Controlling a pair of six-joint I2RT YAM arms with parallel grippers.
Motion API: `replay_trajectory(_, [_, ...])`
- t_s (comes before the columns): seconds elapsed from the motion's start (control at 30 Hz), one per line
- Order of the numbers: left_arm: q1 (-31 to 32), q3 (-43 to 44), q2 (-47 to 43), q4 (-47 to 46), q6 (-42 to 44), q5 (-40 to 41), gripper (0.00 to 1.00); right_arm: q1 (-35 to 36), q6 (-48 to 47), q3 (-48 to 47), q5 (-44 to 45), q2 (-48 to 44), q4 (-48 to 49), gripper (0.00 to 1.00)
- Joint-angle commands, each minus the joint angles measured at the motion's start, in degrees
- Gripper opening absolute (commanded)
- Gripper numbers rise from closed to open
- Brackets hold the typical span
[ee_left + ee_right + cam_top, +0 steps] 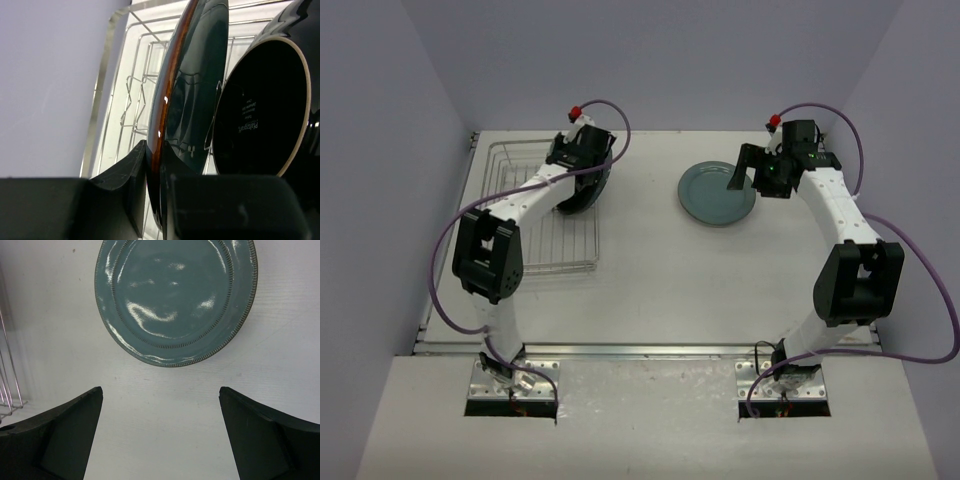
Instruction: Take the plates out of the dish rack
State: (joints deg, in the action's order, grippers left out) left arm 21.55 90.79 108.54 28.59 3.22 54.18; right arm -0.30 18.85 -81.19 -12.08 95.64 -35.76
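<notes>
The silver wire dish rack (pixel 520 235) lies at the table's left. Two dark plates stand upright in it at its far right part. My left gripper (pixel 582 165) is shut on the rim of the nearer one, a dark teal plate with a brown edge (pixel 192 95); the fingers (pixel 125 170) pinch it from both sides. Beside it stands a black plate with a cream rim (pixel 265 110). A grey-blue plate (pixel 717 192) lies flat on the table to the right. My right gripper (pixel 748 170) hovers open at this plate's near right edge (pixel 175 295), with nothing between its fingers.
Rack wires (pixel 130 100) run behind the held plate, and a corner of the rack (pixel 7 380) shows at the left in the right wrist view. Lilac walls close in the table on the left, back and right. Purple cables loop beside both arms.
</notes>
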Motion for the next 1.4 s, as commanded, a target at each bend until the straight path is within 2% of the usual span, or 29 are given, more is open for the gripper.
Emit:
replay_trajectory(0.0, [1.4, 2.3, -9.9, -8.8, 4.8, 7.8, 0.0, -0.1, 0.3, -1.1, -0.4, -1.5, 2.0, 0.99])
replay_trajectory(0.33, [3.8, 2.8, -13.5, -13.7, 11.5, 11.3, 0.0, -0.1, 0.4, -0.9, -1.2, -2.3, 2.2, 0.99])
replay_trajectory(0.47, [4.1, 3.0, -15.9, -13.8, 11.8, 9.7, 0.0, -0.1, -0.5, -0.1, -2.2, -3.1, 2.8, 0.99])
replay_trajectory(0.67, [2.9, 5.2, -22.5, -1.2, -1.4, -6.5, 0.0, -0.1, -2.0, 1.1, -8.4, -4.7, 4.6, 0.99])
replay_trajectory(0.77, [-0.8, 4.7, -27.9, 1.3, -6.8, -20.6, 0.0, -0.1, -2.1, 1.5, -11.8, -5.3, 5.6, 0.99])
replay_trajectory(0.8, [-3.9, 4.1, -30.5, 1.6, -8.8, -28.9, 0.0, -0.1, -2.1, 1.7, -13.6, -5.7, 6.2, 0.99])
replay_trajectory(0.9, [-9.7, 1.0, -36.6, -1.2, -10.8, -42.7, 0.0, -0.1, -2.1, 2.5, -19.6, -6.5, 7.9, 0.99])
replay_trajectory(0.93, [-9.9, 0.5, -37.4, -1.5, -10.4, -46.6, 0.0, -0.1, -1.8, 3.0, -20.7, -6.8, 8.8, 0.99])
replay_trajectory(1.0, [-9.9, 0.1, -39.4, -0.7, -10.9, -59.2, 0.0, -0.1, 1.0, 4.8, -27.3, -8.5, 13.8, 0.99])
replay_trajectory(1.1, [-9.9, 0.5, -39.3, 1.6, -13.6, -70.0, 0.0, -0.1, 6.4, 8.2, -34.1, -10.2, 21.0, 0.99])
replay_trajectory(1.17, [-9.9, -0.5, -39.0, 1.0, -14.6, -80.4, 0.0, 1.0, 11.5, 10.4, -38.5, -11.5, 27.6, 0.99])
replay_trajectory(1.27, [-9.9, -3.3, -38.5, -1.3, -18.2, -88.6, 0.0, 3.0, 15.3, 11.4, -40.4, -12.3, 32.8, 0.99])
replay_trajectory(1.37, [-9.9, -4.3, -36.8, -2.8, -19.9, -92.4, 0.0, 4.9, 18.6, 12.1, -42.4, -13.2, 38.1, 0.99])
